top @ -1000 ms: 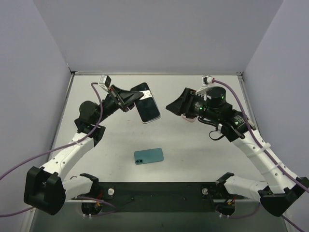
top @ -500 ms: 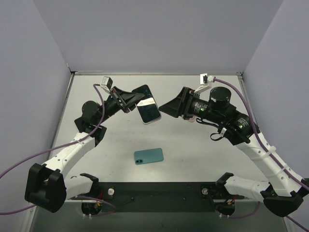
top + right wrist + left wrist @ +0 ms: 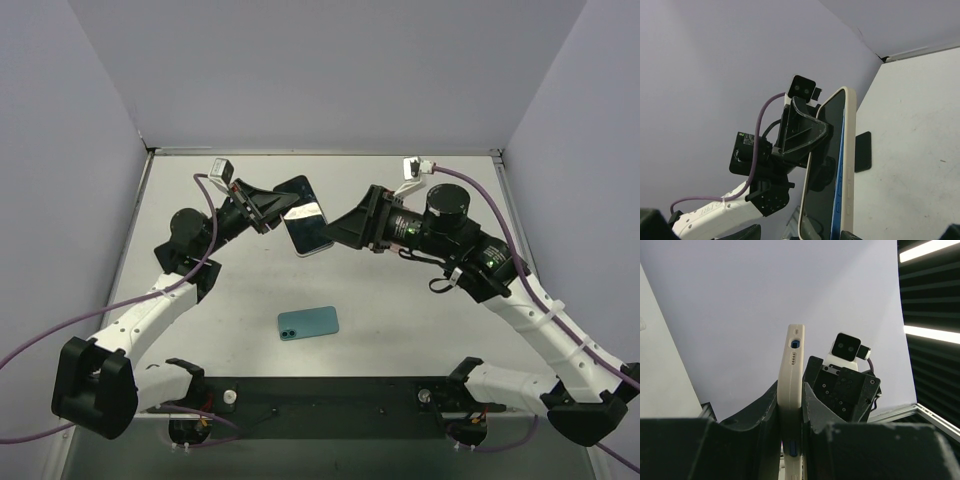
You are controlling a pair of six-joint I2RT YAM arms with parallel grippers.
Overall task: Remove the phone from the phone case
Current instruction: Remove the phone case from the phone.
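The phone (image 3: pixel 311 228), dark-screened with a blue edge, sits in a cream phone case (image 3: pixel 791 365) and is held in the air above the table's far middle. My left gripper (image 3: pixel 272 207) is shut on the case, one finger on each flat face (image 3: pixel 790 390). In the right wrist view the screen (image 3: pixel 825 170) and the case's side (image 3: pixel 850 160) stand upright and fill the centre. My right gripper (image 3: pixel 338 232) is open at the phone's right edge. Its fingertips (image 3: pixel 799 234) barely show at the bottom, either side of the phone's near end; contact cannot be told.
A teal phone-shaped item (image 3: pixel 308 322) with two camera holes lies flat on the table nearer the bases. A black flat rectangle (image 3: pixel 291 184) lies on the table behind the held phone, also in the right wrist view (image 3: pixel 862 151). Grey walls enclose three sides.
My right gripper has moved left towards the held phone and now reaches its right edge. The left gripper and the cased phone have stayed almost still.
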